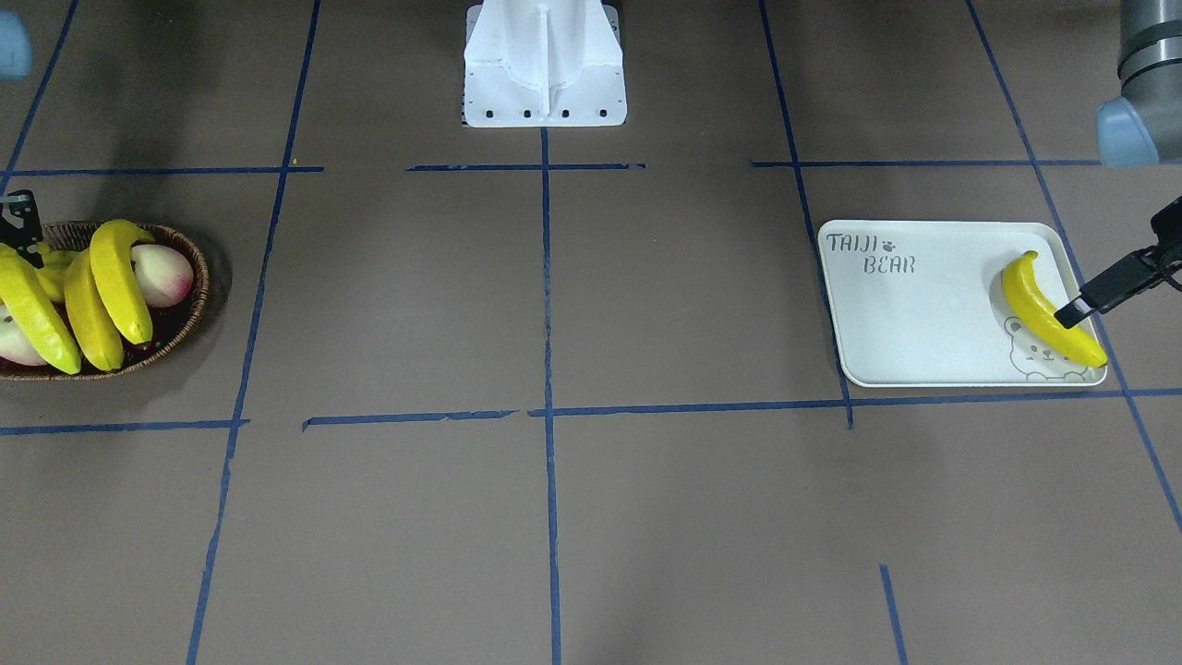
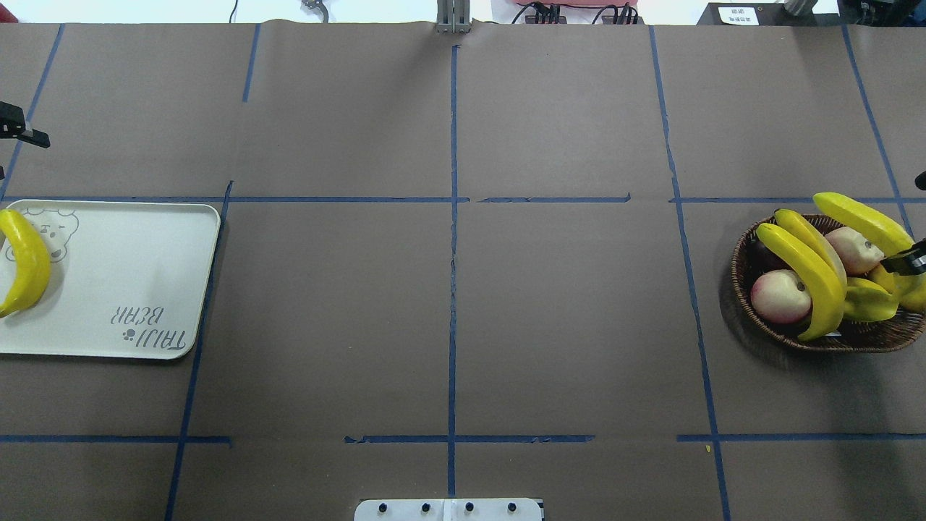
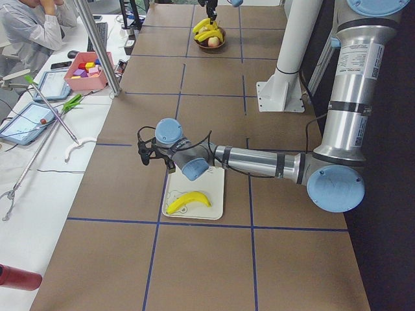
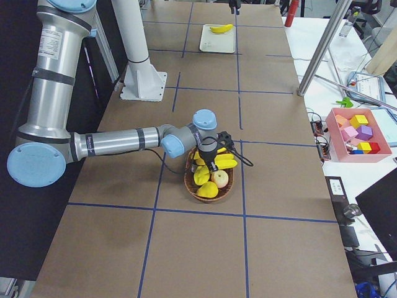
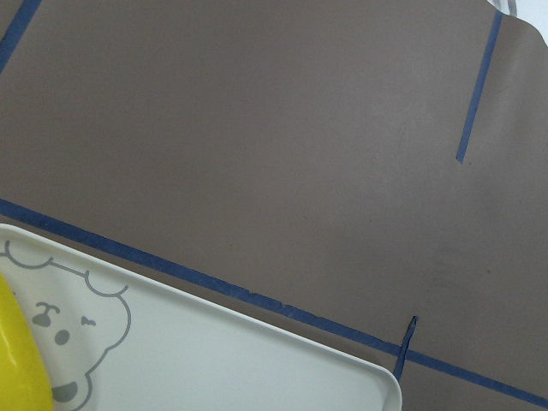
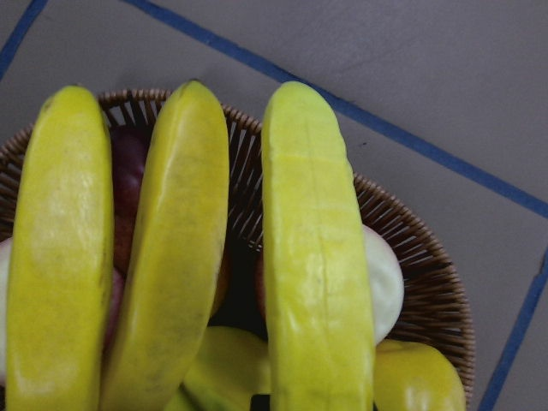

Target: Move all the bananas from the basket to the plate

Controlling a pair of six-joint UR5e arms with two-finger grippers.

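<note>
One yellow banana (image 2: 25, 264) lies free on the white "TAIJI BEAR" plate (image 2: 130, 268), at its bear-cartoon end. My left gripper (image 3: 144, 150) hangs just beyond that end, clear of the banana (image 1: 1043, 309), and seems open and empty. Three more bananas (image 2: 806, 278) lean across the brown wicker basket (image 2: 745, 289) at the right. My right gripper (image 4: 209, 156) is low over the basket. One black finger (image 2: 904, 264) crosses the farthest banana (image 2: 864, 217). Its fingers look closed around that banana. The right wrist view is filled by the three bananas (image 6: 312, 257).
Pink-white peaches (image 2: 780, 297) and a yellow-green starfruit (image 2: 864, 300) lie under the bananas in the basket. The white robot base (image 1: 545, 65) stands at the table's middle edge. Blue tape lines cross the brown table. A person (image 3: 32, 19) sits at a side desk.
</note>
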